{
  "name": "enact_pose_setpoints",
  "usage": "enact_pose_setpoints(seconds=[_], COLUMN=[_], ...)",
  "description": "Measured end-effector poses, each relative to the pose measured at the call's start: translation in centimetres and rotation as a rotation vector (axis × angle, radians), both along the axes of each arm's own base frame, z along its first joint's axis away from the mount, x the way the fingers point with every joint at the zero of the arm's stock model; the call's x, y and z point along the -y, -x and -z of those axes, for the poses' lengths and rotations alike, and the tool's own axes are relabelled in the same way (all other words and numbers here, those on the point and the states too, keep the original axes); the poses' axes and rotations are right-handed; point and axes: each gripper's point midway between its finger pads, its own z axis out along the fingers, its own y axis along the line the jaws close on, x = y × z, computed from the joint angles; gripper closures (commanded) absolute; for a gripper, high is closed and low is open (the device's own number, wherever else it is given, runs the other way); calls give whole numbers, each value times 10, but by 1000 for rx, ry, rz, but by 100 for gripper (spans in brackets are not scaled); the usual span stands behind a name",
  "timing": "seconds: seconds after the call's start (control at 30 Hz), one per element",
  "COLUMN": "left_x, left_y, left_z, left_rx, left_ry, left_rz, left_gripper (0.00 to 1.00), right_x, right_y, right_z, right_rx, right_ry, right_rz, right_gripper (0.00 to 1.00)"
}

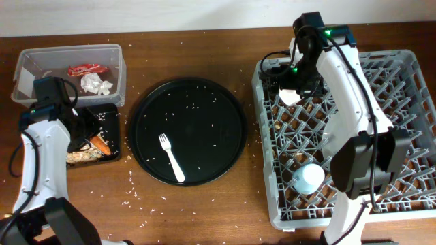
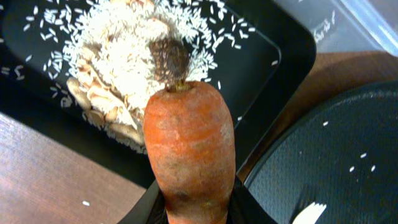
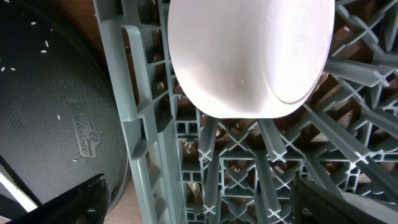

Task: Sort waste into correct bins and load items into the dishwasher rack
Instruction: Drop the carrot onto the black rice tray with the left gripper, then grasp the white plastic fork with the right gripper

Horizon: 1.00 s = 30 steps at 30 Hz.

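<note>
Left gripper [image 1: 87, 131] is mostly hidden under its own wrist from overhead. The left wrist view shows only dark finger bases, cut off at the bottom edge and clamped on the orange carrot [image 2: 189, 149]. The carrot's tip points at the small brown food bit [image 2: 169, 59] on the beige grain scraps [image 2: 118, 68] in the shallow black tray [image 2: 273, 56]; can't tell if it touches the tray. Small white bowl [image 3: 249, 56] is cropped at the top and lies in the dishwasher rack [image 3: 134, 124] by its left wall. Right gripper [image 3: 199, 202] hangs over it, fingers spread wide at the frame corners, gripping nothing. Light blue cup [image 1: 310, 178] stands in the rack's near part beside the arm. White fork [image 1: 172, 158] lies on the round black tray [image 1: 204, 102], whose rim sits just beside the shallow tray, with a narrow wood strip before the rack. Right arm stretches across the rack to its far-left corner; left arm bends in from the near-left.
</note>
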Motion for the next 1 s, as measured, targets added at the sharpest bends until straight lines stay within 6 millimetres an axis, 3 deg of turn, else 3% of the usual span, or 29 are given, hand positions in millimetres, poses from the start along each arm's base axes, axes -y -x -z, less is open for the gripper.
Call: enact_pose_setpoints(seconds=[0.27,0.37,0.4,0.43,0.5,0.67,0.73,0.8,0.87,0.93,0.97,1.0], left_x=[-17,-32,-36,-38,-44,-42,-37,-28,-17,-9,-6,-4], left_y=[-11,-6,-3,-1,0,-2,-9,-20,-24,-23,-22,-20], left_z=[39,50,52,53,52,49,28,-18,-59,-78,-78,-75], left_rx=[112,141,142,140,147,142,186,305,420,470,466,453], left_ry=[-57,-110,-133,-143,-168,-173,-167,-167,-167,-167,-158,-150], left_rz=[-162,-298,-329,-343,-377,-320,-243,-143,-53,-2,15,22], left_gripper=[89,75,64,46,24,8,8,8,8,8,8,8], right_x=[1,1,1,1,0,-2,-8,-27,-59,-106,-142,-160], right_y=[6,7,7,7,7,5,4,2,2,10,21,26], right_z=[1,1,1,1,1,0,-1,-9,-15,-17,-19,-20], right_rx=[-25,-29,-29,-30,-29,-18,-9,24,61,93,113,126], right_ry=[3,4,4,3,3,-6,-12,-24,-43,-65,-83,-94], right_rz=[1,0,-1,0,-1,-8,-45,-104,-179,-280,-347,-376], right_gripper=[9,9,9,9,9,13,13,13,13,13,13,13])
